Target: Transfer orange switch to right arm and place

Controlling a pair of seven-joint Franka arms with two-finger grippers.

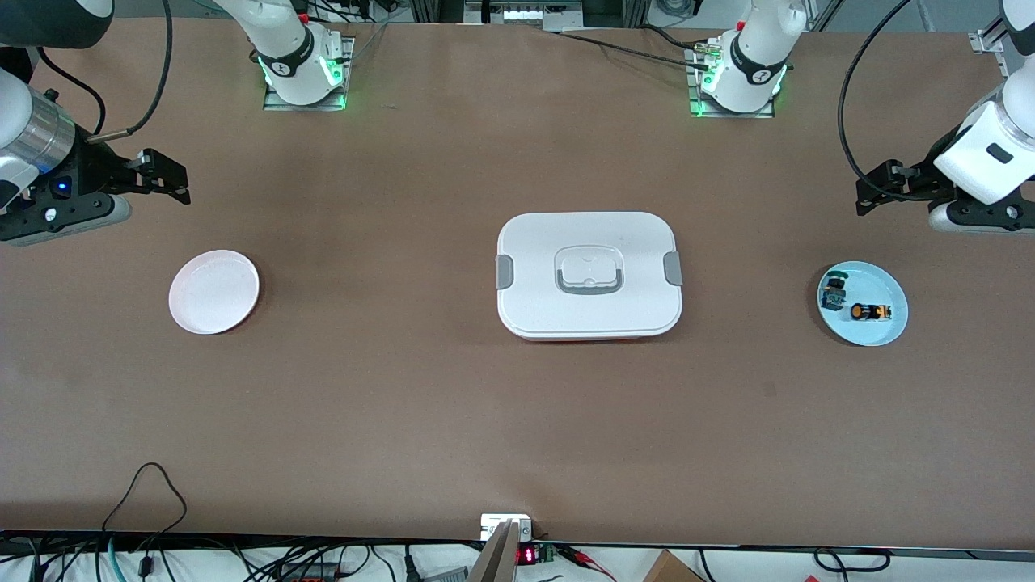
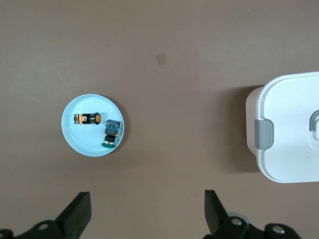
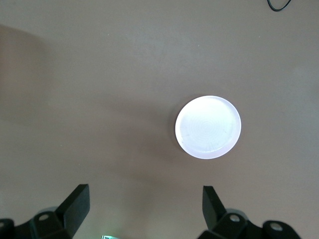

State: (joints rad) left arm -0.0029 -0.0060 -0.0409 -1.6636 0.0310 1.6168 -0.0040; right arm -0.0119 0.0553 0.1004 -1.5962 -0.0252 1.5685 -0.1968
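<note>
Nothing has been picked up yet, so by my reading the job stands at its very first step: the orange switch [image 1: 870,311] lies on its side on the pale blue plate [image 1: 888,283] toward the left arm's end of the table, just beside a green-capped part [image 1: 833,292]. The left gripper [image 1: 877,192] hangs above bare table near that plate, jaws spread wide and holding nothing. The right gripper [image 1: 166,178] waits in the air at the right arm's end, near the white plate [image 1: 213,292], also spread and empty. A closed white box [image 1: 589,274] sits mid-table between the plates. Next, I would guess, the left gripper must come down over the switch without nudging its neighbour.
</note>
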